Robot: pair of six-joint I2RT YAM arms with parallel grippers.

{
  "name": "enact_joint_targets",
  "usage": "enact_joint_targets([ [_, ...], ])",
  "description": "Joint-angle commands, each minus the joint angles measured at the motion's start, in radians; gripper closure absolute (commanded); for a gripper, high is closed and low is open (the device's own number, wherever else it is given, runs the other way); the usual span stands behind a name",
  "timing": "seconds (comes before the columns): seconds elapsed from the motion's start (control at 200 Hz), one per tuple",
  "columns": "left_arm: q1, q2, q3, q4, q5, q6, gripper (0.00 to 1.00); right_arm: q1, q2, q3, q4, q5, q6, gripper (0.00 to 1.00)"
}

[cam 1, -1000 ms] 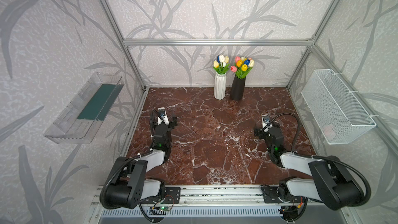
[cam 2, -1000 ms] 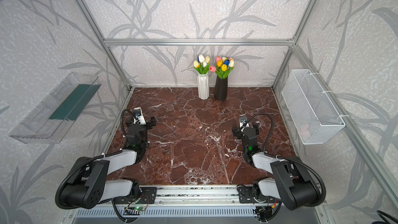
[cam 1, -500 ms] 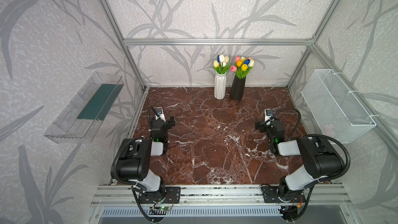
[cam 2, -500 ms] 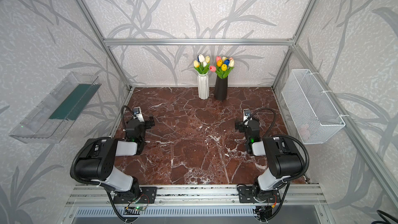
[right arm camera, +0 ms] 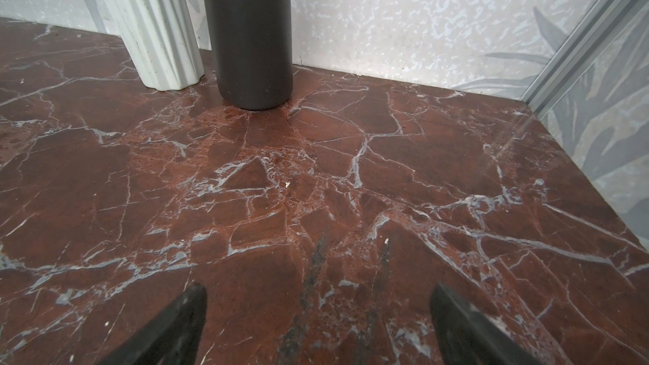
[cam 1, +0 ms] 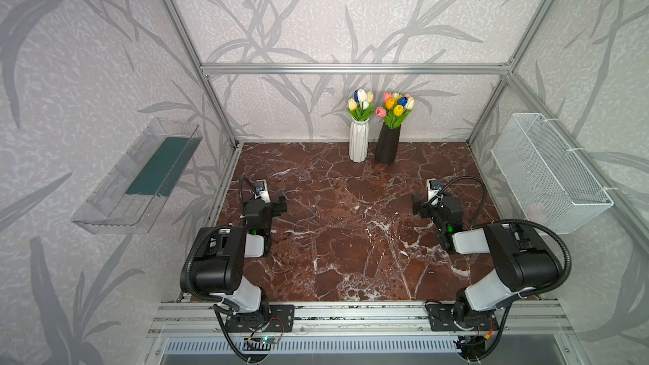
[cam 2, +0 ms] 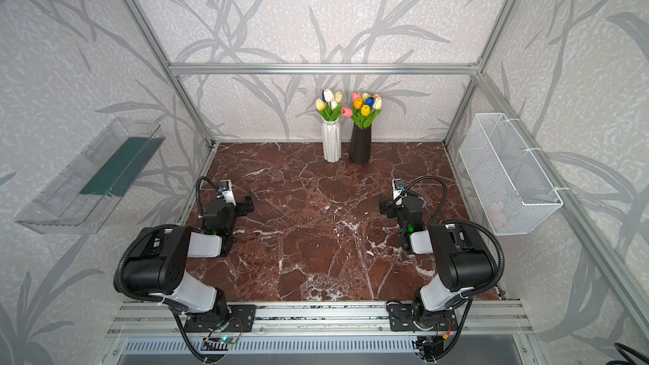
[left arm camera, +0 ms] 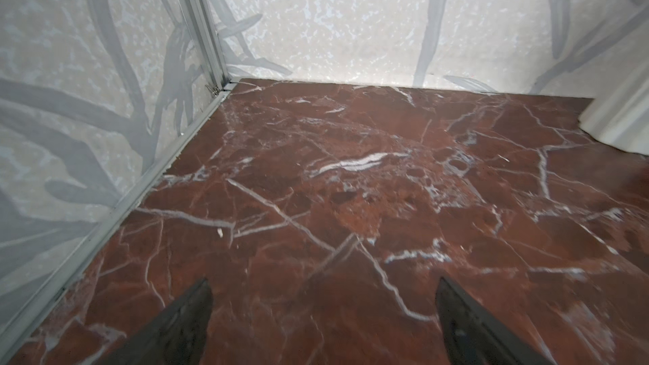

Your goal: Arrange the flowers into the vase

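Note:
The flowers stand in two bunches at the back wall. Cream, yellow and blue heads [cam 1: 360,104] rise from a white ribbed vase [cam 1: 359,142]. Pink, orange, yellow and blue heads [cam 1: 396,107] rise from a black vase [cam 1: 387,143]. Both top views show them [cam 2: 330,101] [cam 2: 365,107]. My left gripper [cam 1: 269,199] rests low over the marble at the left, open and empty [left arm camera: 323,281]. My right gripper [cam 1: 429,202] sits low at the right, open and empty [right arm camera: 318,287], facing the black vase [right arm camera: 253,29] and white vase [right arm camera: 154,29].
The floor is red-brown marble [cam 1: 351,233] fenced by aluminium rails. A clear plastic tray [cam 1: 140,177] hangs on the left wall. On the right wall hangs a white wire basket [cam 1: 548,173] with a pale pink thing inside [cam 1: 535,208].
Both arms have folded up, their big elbow links swinging from the front rail to stand close behind the grippers. The grippers shifted only slightly and stay open.

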Motion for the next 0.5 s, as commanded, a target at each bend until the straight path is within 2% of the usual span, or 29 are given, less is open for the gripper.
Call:
enact_joint_targets([
  [0.0,0.000,-0.021,-0.079,0.169,0.022,-0.001,0.01,-0.004,-0.011,0.000,0.009,-0.012,-0.003,0.01],
  [0.1,0.000,-0.004,0.119,-0.163,0.069,0.031,0.01,-0.004,-0.012,0.001,0.008,-0.011,-0.003,0.01],
  [0.125,0.007,-0.004,0.138,-0.202,0.025,-0.007,0.01,-0.004,-0.011,0.000,0.009,-0.011,-0.003,0.01],
  [0.16,0.008,-0.008,0.140,-0.212,-0.079,-0.051,0.01,-0.004,-0.012,0.000,0.009,-0.011,-0.003,0.01],
  [0.495,0.000,0.000,0.145,-0.205,-0.065,-0.022,0.01,-0.004,-0.011,0.000,0.009,-0.011,-0.003,0.01],
])
